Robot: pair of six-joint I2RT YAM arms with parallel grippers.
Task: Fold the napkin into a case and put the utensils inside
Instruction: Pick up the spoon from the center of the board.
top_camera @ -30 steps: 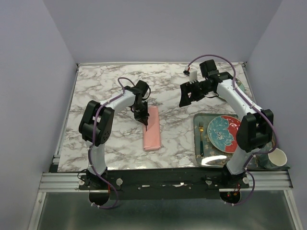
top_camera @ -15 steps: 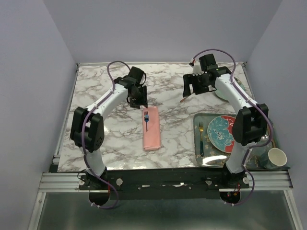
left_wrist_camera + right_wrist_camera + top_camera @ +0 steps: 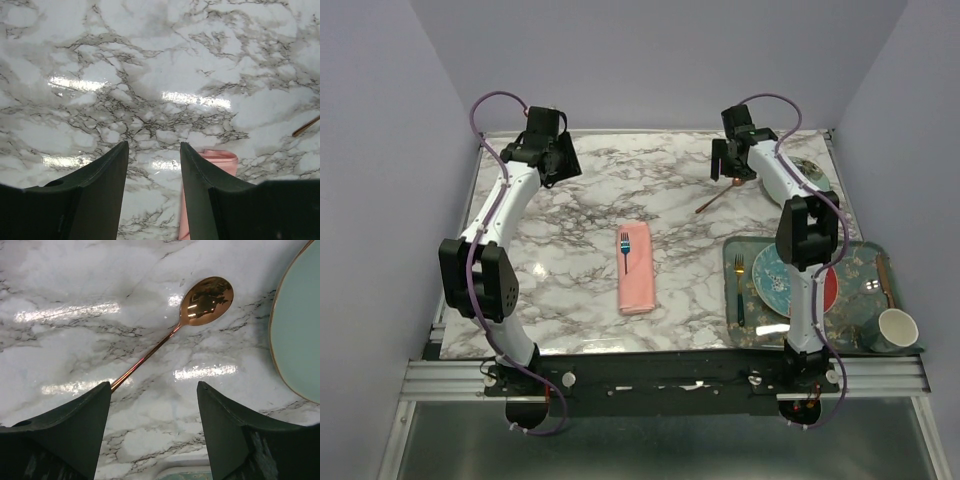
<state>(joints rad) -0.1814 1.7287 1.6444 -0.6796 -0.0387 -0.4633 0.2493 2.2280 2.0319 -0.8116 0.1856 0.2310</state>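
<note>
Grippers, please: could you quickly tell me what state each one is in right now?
Left gripper: open, holding nothing.
Right gripper: open, empty, above the copper spoon.

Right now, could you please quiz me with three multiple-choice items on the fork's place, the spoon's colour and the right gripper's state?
1. The fork lies: A partly inside the case; B beside it; C hidden inside it.
2. The spoon is: A silver; B copper; C black.
3. The right gripper is: A open above the spoon; B shut on the spoon; C shut and empty.
Answers: 1 A, only the fork's head and upper handle show outside the case; 2 B, its bowl gleams copper; 3 A, the jaws stand wide and the spoon lies untouched below.
</note>
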